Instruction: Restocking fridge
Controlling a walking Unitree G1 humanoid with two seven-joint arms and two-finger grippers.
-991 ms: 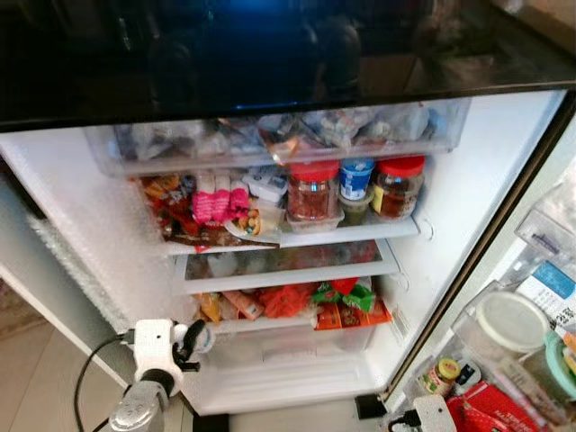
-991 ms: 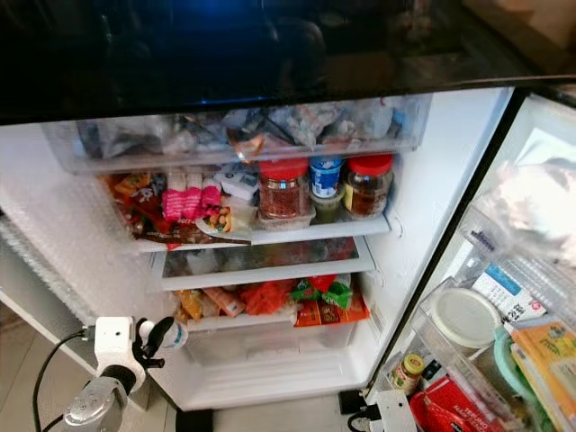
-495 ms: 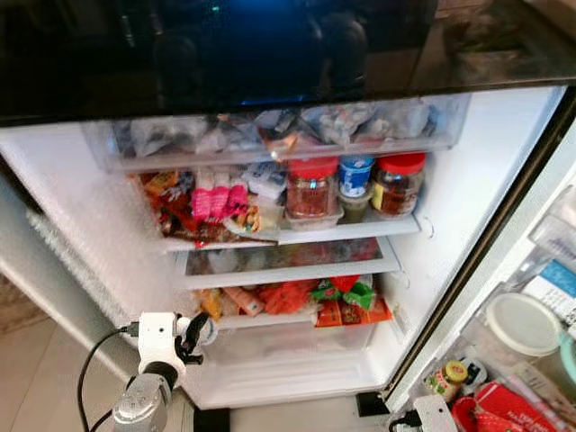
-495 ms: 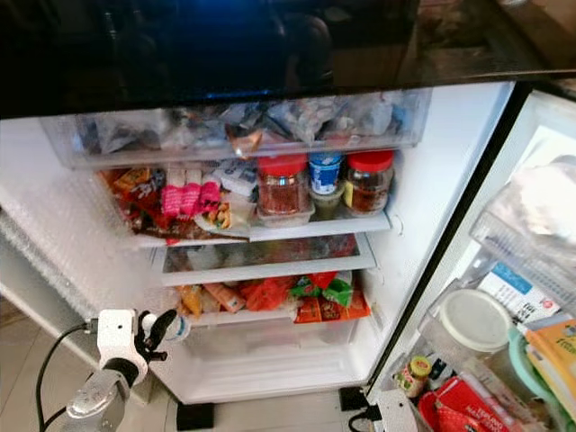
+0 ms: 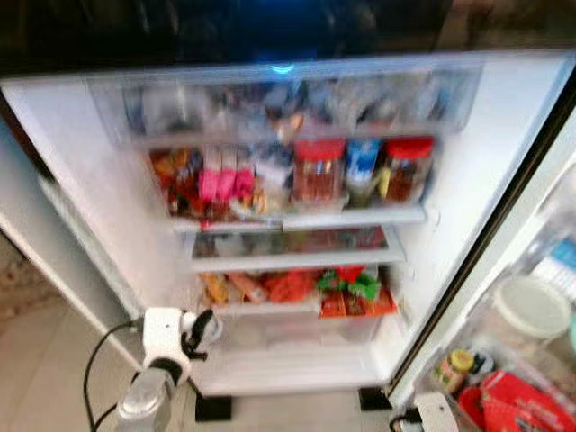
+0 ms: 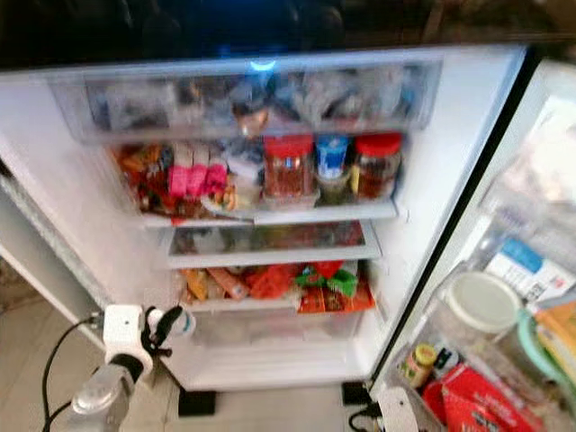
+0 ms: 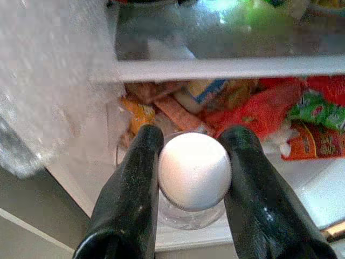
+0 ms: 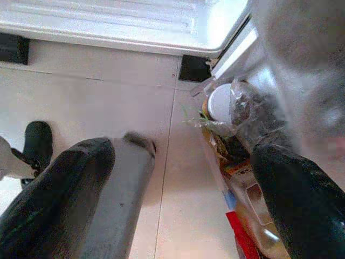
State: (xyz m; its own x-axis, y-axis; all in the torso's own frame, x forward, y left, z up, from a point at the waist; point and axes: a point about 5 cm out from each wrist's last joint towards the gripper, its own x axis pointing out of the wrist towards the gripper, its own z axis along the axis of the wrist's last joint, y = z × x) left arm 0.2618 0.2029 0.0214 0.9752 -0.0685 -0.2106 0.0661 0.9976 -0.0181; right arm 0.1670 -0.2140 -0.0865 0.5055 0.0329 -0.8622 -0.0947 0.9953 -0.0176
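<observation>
Bottle (image 7: 193, 171), one, clear with white cap, clamped between the two black fingers (image 7: 131, 199) of left gripper (image 5: 200, 329), held low before the open fridge (image 5: 81, 207) near its bottom shelf. Above: two red-lidded jars (image 5: 319, 171), one blue-lidded tub (image 5: 364, 162), three pink packs (image 5: 225, 180), red and green packets (image 5: 346, 290) on lower shelf. Right gripper (image 8: 178, 178) spread wide, holding nothing, over pale tiled floor (image 8: 108, 97) beside stocked door bins (image 5: 513, 333). Eye views blurred.
</observation>
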